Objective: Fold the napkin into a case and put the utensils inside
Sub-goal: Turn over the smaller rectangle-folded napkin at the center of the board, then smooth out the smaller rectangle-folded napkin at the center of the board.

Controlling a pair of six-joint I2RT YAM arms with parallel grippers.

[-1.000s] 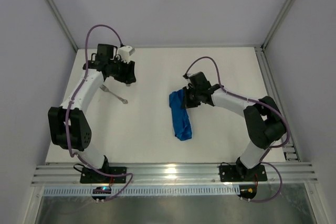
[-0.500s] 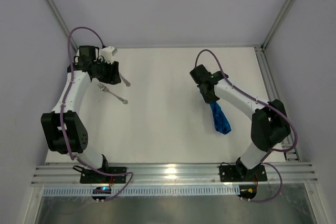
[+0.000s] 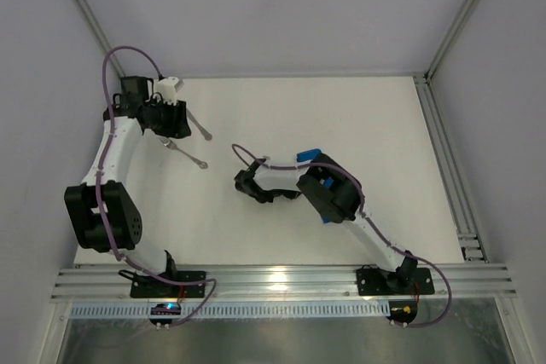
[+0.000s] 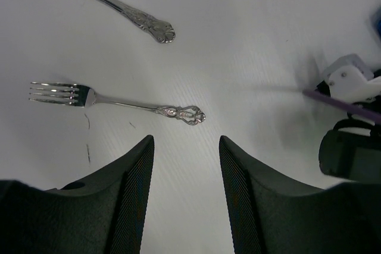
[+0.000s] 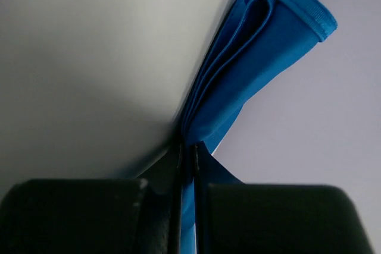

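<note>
Step judged: napkin (image 5: 256, 57) down at the table (image 4: 268, 40) top, being laid down again for the case fold, utensils not yet in. To do it well: lower slowly so the layers land flat and stacked, edges lined up, no twist. Set it mid-table, well apart from the fork (image 4: 119, 104) and knife (image 4: 128, 13). Let go only once the cloth lies on the surface, and leave the open end facing the cutlery side for easy loading. Right gripper (image 5: 186, 147): jaws pressed together, pinching several folded layers of napkin at one end, the rest fanning out past the tips, hemmed corner free. From the top camera only a small blue sliver shows by the right arm's elbow, so how the cloth lies is hard to tell there. Left gripper (image 4: 185, 142): jaws about half spread, nothing between them, touching nothing, hovering just short of the fork's handle end. Fork and knife lie flat, near each other but apart, at the far left.
</note>
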